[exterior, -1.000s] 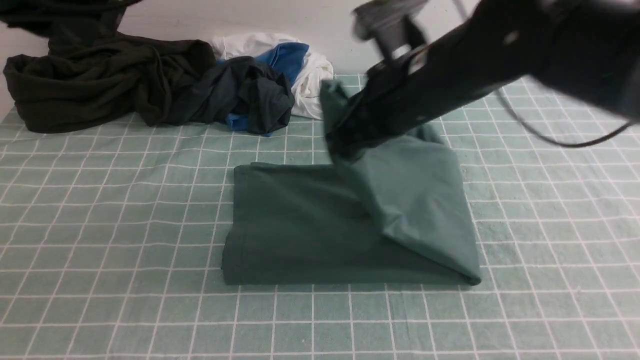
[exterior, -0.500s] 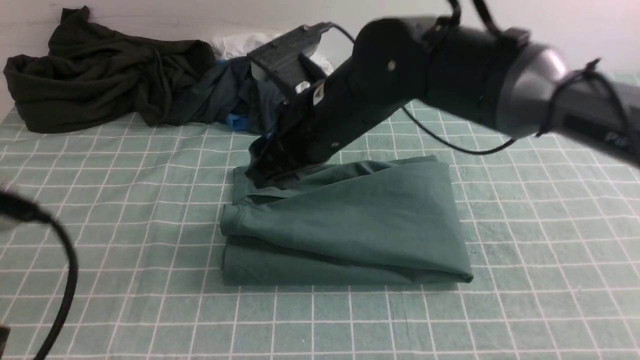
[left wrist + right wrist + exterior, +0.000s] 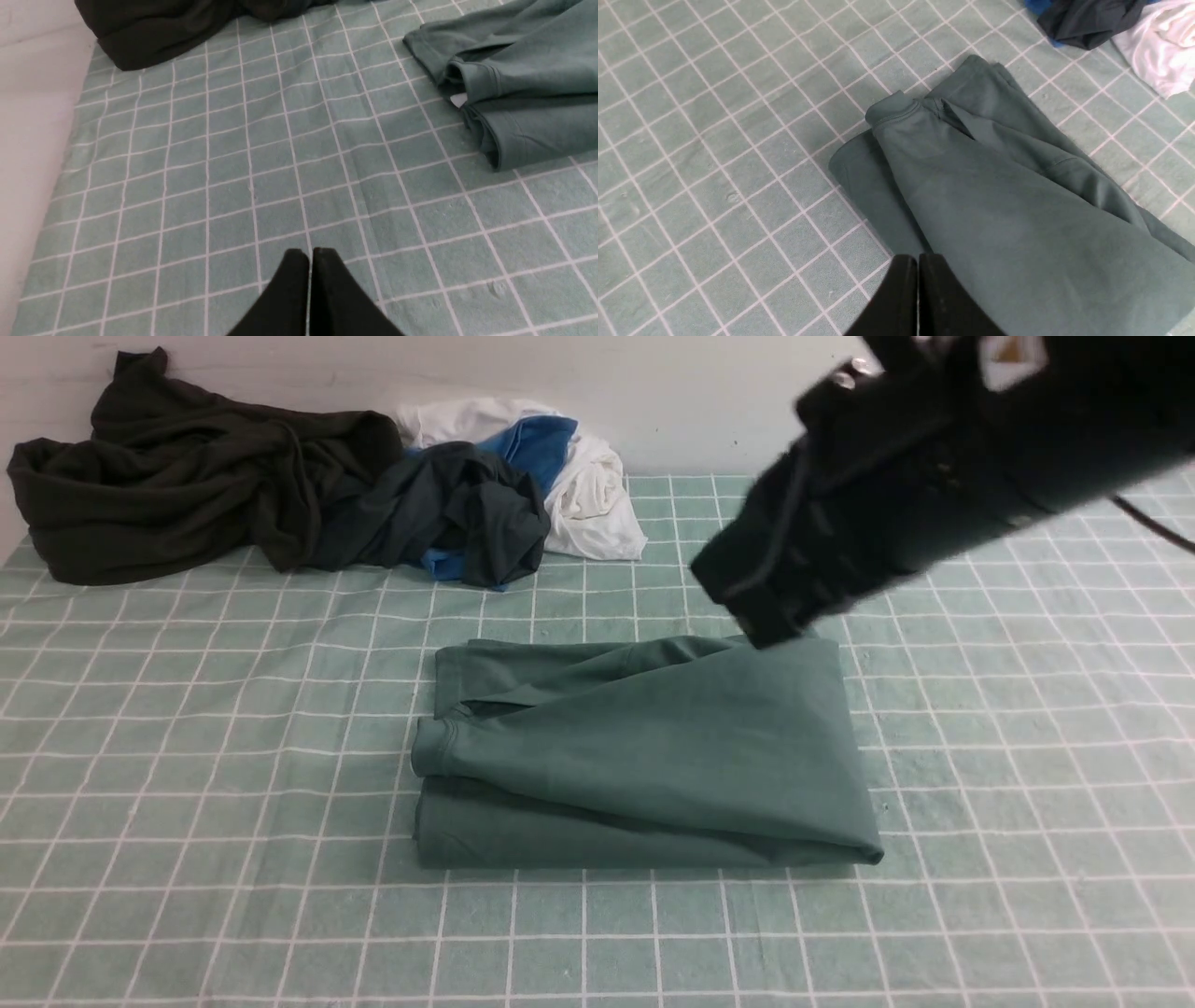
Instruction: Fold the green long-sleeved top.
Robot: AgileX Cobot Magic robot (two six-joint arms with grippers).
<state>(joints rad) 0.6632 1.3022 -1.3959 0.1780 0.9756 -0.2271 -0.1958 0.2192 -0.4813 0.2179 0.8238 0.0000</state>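
The green long-sleeved top lies on the checked cloth as a squarish folded bundle, and everything gets placed from it. Beyond its far edge sits the clothes pile: the dark olive garment far off to the left, the slate-grey garment with blue parts nearer, the white garment just beside that. None of them touches the top.

The right gripper hangs above the top's far right corner, fingers pressed together with nothing between them. The left gripper hovers over bare cloth well off the top's left side, pinched closed and empty too.

The fold looks nearly done. The upper layer sits skewed: its cuffed edge reaches the top's left edge near the front, while the lower layer peeks out at the far left and along the front. A small white tag shows in the left wrist view at the open end.

To finish well, I'd say the gripper should take the top layer's far left corner alone, draw it out until the edges line up, and set it down gently so the layers beneath don't drag. Risk: pinching through several layers and pulling the stack apart.
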